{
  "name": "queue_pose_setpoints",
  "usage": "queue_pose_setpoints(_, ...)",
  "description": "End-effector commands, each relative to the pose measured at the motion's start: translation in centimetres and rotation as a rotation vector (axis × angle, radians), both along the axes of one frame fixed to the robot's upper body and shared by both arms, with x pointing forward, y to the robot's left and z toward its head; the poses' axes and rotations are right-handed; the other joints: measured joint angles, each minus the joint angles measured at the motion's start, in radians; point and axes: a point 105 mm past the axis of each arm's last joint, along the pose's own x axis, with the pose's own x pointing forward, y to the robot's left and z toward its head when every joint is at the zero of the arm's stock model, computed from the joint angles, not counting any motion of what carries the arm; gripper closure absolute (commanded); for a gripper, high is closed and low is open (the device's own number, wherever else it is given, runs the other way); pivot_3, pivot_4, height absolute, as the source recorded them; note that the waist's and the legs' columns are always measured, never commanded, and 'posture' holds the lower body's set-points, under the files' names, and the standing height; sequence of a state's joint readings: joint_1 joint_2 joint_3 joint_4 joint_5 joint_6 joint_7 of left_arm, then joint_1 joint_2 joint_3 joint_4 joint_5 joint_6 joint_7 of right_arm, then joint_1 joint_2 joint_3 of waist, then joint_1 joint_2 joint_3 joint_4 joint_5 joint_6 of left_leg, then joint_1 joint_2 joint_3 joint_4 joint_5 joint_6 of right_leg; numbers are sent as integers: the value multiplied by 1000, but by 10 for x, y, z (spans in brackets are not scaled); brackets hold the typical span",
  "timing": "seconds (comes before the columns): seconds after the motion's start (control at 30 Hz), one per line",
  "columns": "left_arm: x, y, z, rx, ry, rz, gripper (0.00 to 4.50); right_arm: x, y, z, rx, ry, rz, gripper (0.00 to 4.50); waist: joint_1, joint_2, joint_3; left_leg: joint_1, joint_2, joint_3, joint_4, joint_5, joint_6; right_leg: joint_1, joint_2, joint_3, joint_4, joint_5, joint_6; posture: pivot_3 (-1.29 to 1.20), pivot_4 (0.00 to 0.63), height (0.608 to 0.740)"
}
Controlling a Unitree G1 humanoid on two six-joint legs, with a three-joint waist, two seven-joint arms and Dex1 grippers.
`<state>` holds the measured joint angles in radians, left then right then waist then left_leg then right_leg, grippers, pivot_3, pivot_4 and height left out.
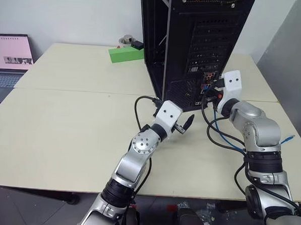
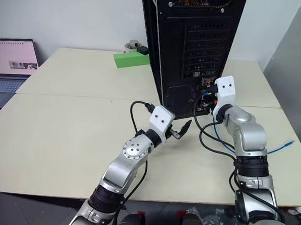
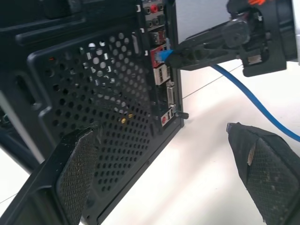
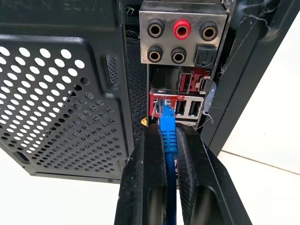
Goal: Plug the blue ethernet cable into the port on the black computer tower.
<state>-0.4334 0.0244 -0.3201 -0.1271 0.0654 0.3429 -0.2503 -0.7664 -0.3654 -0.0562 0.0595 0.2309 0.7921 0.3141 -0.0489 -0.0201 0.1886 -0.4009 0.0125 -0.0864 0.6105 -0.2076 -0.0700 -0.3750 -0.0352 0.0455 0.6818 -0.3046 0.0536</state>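
Right tool point(image 4: 169, 154), clamped on blue ethernet cable point(image 4: 168, 136): plug at port point(image 4: 161, 104), push straight toward 12 o'clock; left tool point(image 3: 164, 178) wide, idle.

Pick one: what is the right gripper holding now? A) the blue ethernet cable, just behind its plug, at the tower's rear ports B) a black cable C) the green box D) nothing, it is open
A: in the right wrist view the right gripper is shut on the blue ethernet cable just behind its clear plug, which sits at the port on the black computer tower.
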Motion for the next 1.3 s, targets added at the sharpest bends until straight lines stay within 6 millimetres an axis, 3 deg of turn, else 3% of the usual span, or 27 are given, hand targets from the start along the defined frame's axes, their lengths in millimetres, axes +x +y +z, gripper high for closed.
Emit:
queue_pose_setpoints(0.03, -6, -6, 11, -19, -46, -19, 0, 2, 12, 38, 1, -119, 49, 4465, -7, 0, 0, 0, 0, 0, 0, 0, 0, 0, 0, 0, 0, 0, 0, 0, 150, 740)
queue_pose_setpoints(0.3, -6, -6, 11, -17, -48, -19, 0, 8, 15, 39, -2, -101, 60, 4465, -19, 0, 0, 1, 0, 1, 0, 0, 0, 0, 0, 1, 0, 0, 0, 0, 150, 740)
queue_pose_setpoints(0.9, -7, -8, 11, -16, -51, -24, 0, 10, 26, 63, 50, -121, 89, 4465, -36, 0, 0, 1, 0, 2, 0, 0, 0, -1, 1, 3, 1, 1, 1, 0, 150, 740)
queue_pose_setpoints(1.13, -7, -8, 10, -17, -50, -21, 0, 10, 39, 62, -142, -189, 152, 4466, -37, 0, 0, 1, 0, 3, 0, 0, 0, -2, 1, 4, 1, 1, 1, 0, 150, 740)
queue_pose_setpoints(1.3, -8, -7, 10, -17, -48, -14, 0, 9, 46, 60, -189, -209, 174, 4466, -41, 0, 0, 1, 1, 4, 0, 0, 0, -4, 2, 7, 1, 1, 1, 0, 150, 740)
